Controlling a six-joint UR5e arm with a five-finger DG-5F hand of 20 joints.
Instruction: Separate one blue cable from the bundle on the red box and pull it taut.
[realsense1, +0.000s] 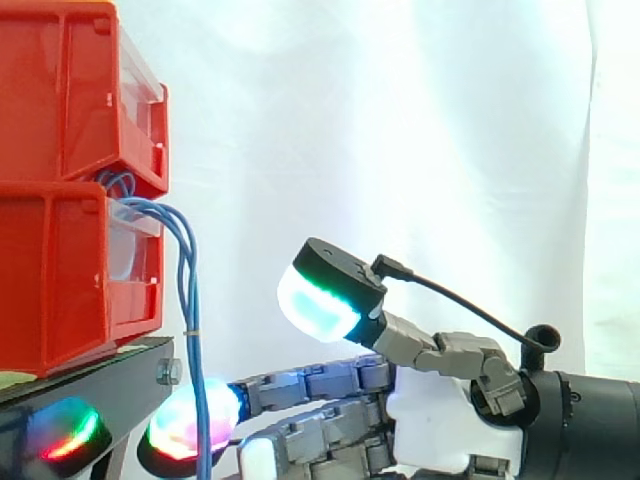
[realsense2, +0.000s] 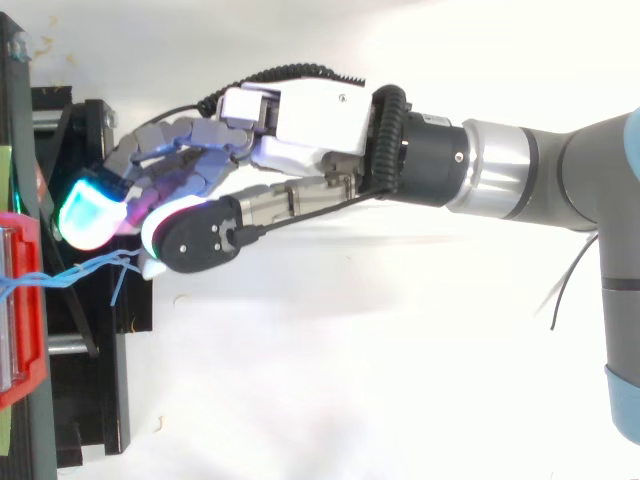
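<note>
A bundle of thin blue cables (realsense1: 188, 290) comes out between two stacked red bins (realsense1: 60, 280) and hangs down over the front of the lower one. From above, the blue cables (realsense2: 70, 272) lead off the red bin's edge (realsense2: 25, 370) toward the hand. My hand (realsense1: 440, 420) reaches in from the right, low, with its fingers stretched out toward the stand. One glowing fingertip (realsense1: 185, 425) sits just behind the hanging cables near their lower end. The thumb pad (realsense1: 318, 300) is raised well clear of them. The hand (realsense2: 300, 120) is open; nothing is pinched.
The bins rest on a black stand (realsense1: 120, 375), whose front edge lies right by the fingertips. The upper red bin (realsense1: 60, 90) overhangs the cables' exit. A white curtain is behind, and a white floor (realsense2: 350, 380) spreads to the right of the stand.
</note>
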